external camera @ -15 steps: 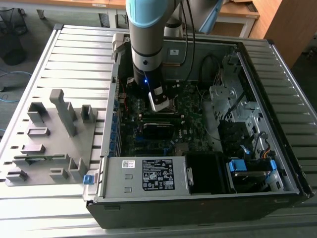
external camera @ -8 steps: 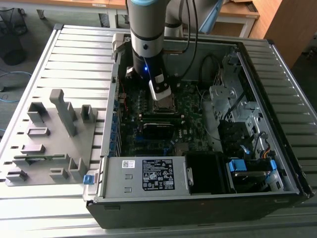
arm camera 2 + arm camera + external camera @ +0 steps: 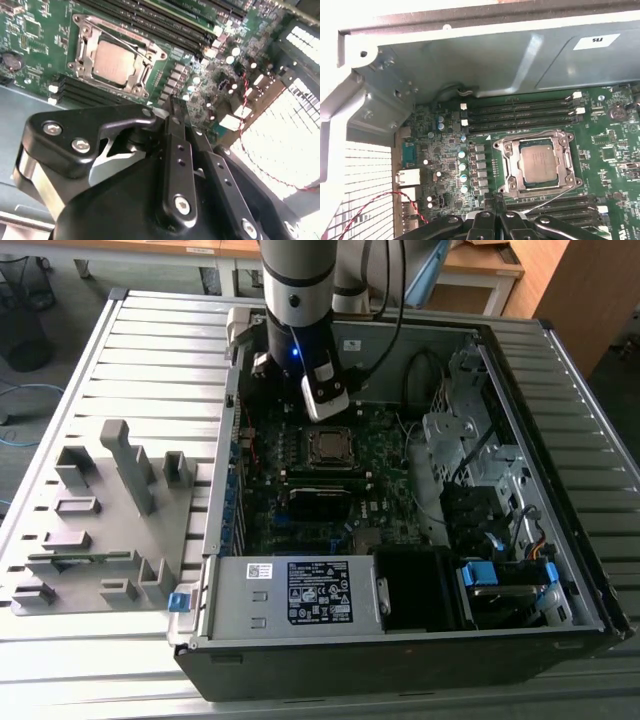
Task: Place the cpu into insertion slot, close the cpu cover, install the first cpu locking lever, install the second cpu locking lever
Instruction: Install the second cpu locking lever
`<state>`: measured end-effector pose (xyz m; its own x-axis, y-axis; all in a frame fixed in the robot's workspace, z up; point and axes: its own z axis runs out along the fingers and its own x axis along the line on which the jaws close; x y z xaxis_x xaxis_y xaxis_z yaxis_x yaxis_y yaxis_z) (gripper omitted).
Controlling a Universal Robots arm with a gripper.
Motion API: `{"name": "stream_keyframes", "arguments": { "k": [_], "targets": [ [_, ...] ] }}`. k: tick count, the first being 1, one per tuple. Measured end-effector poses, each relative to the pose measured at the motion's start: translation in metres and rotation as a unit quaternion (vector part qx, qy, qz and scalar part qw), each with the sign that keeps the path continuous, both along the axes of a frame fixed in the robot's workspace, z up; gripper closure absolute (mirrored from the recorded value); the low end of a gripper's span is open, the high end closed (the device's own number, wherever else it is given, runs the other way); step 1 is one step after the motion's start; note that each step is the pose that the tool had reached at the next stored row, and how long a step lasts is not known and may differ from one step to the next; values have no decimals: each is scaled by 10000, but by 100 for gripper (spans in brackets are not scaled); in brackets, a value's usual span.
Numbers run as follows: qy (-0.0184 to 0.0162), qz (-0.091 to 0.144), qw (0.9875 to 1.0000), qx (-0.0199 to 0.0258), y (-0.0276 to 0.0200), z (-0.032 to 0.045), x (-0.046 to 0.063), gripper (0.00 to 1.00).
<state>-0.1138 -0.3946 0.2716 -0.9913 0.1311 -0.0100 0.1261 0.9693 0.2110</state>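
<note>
The small square cpu (image 3: pixel 538 164) with its dull silver-grey metal top sits in the socket on the green motherboard (image 3: pixel 612 150), and the thin silvery metal cpu cover (image 3: pixel 509 165) lies flat around it in both wrist views. By my reading, placing and closing are done. One thin wire locking lever (image 3: pixel 127 44) lies down along the frame's edge by the case wall, and the other (image 3: pixel 555 197) still stands raised, so one lever appears to remain.

The black gripper (image 3: pixel 176 111) hangs just beside the socket, its jaws drawn together on nothing.

Room is tight: long black memory slots (image 3: pixel 520 114) flank the socket, and the grey metal case wall (image 3: pixel 470 60) rises close behind.
</note>
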Motion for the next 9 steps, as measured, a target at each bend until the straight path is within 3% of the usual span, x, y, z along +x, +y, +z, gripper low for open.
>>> {"name": "stream_keyframes", "arguments": {
  "k": [4,9],
  "targets": [
    [1,-8,10000,-7,1,1,40,90],
    [1,-46,10000,-48,9,1,166,90]
  ]
}}
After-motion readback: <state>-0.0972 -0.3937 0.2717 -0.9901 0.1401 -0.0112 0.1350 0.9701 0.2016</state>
